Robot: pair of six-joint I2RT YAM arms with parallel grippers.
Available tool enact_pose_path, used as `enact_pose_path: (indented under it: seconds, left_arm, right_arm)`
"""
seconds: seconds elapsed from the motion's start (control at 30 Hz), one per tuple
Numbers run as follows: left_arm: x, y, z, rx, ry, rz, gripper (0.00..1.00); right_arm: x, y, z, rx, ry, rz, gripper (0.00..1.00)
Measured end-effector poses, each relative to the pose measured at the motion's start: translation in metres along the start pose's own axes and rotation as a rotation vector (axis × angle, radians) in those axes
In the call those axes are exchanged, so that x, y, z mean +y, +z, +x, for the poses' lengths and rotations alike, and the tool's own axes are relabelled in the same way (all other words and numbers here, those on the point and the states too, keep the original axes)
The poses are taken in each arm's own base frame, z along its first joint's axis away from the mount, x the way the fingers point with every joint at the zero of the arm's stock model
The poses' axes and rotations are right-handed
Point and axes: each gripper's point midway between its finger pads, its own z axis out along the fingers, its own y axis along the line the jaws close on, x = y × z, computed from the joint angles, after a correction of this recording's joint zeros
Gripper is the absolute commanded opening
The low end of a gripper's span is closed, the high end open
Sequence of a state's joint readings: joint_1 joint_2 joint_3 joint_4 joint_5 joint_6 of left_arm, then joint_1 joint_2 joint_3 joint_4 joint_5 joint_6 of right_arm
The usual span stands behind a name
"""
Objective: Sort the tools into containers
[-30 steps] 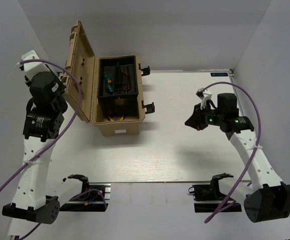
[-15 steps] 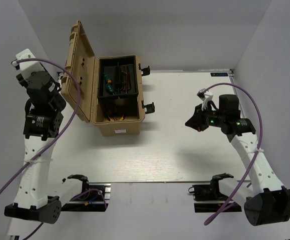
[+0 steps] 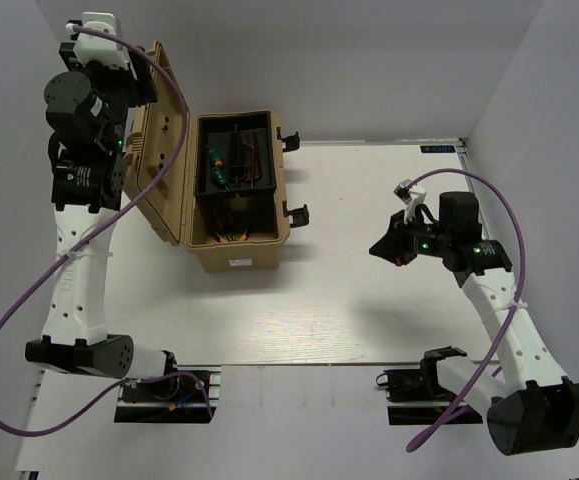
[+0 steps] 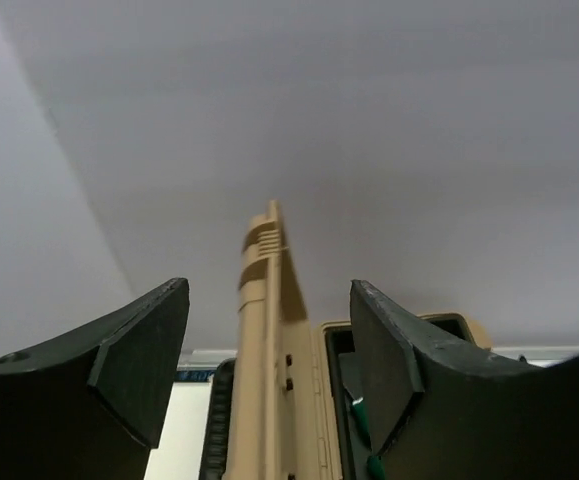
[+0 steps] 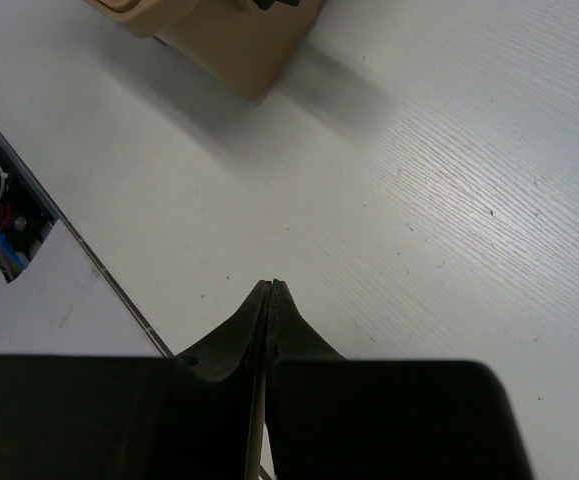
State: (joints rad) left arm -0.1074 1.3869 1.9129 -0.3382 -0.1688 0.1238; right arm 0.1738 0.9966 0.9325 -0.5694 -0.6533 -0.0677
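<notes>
A tan toolbox (image 3: pixel 237 256) stands open at the back left, its lid (image 3: pixel 159 150) upright. In its black tray lie a green-handled screwdriver (image 3: pixel 215 166) and thin dark tools (image 3: pixel 250 155). Yellow-handled pliers (image 3: pixel 231 237) show in the compartment below. My left gripper (image 3: pixel 132 110) is raised beside the lid's top and is open and empty. In the left wrist view the lid's edge (image 4: pixel 266 330) stands between its fingers (image 4: pixel 139 350), with green handles (image 4: pixel 361 425) at the right. My right gripper (image 3: pixel 377 247) is shut and empty above the table at the right (image 5: pixel 272 286).
White walls close in the left, back and right. The box latches (image 3: pixel 296 213) stick out on the toolbox's right side. A corner of the toolbox (image 5: pixel 219 40) shows at the top of the right wrist view. Black arm mounts (image 3: pixel 164 385) sit at the near edge.
My left arm has risen and swung back, bringing its open gripper up by the top of the lid. The right arm has barely moved.
</notes>
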Motion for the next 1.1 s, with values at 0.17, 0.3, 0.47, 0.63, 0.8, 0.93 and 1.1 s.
enact_pose_path:
  seconds: [0.17, 0.3, 0.47, 0.63, 0.8, 0.93, 1.1]
  left_arm:
    - [0.01, 0.008, 0.02, -0.033, 0.06, 0.032, 0.77]
    - [0.044, 0.008, 0.045, -0.017, 0.092, -0.048, 0.76]
    - [0.083, -0.004, 0.067, 0.004, 0.091, -0.165, 0.74]
    - [0.122, -0.033, 0.094, 0.052, 0.034, -0.355, 0.61]
    - [0.144, -0.059, 0.14, 0.15, 0.0, -0.475, 0.5]
    - [0.139, -0.061, 0.182, 0.259, -0.021, -0.44, 0.36]
    - [0.11, -0.045, 0.214, 0.355, -0.091, -0.259, 0.32]
  right_arm:
    - [0.001, -0.001, 0.001, -0.004, 0.003, -0.011, 0.0]
    - [0.004, -0.001, 0.005, 0.003, 0.012, -0.027, 0.0]
    - [0.006, -0.001, 0.004, 0.0, 0.013, -0.044, 0.0]
    - [0.006, -0.002, 0.004, -0.003, 0.017, -0.048, 0.0]
    - [0.006, -0.002, 0.004, -0.004, 0.018, -0.05, 0.0]
    - [0.005, -0.002, 0.003, -0.005, 0.02, -0.047, 0.0]
    - [0.004, -0.003, 0.003, -0.006, 0.021, -0.045, 0.0]
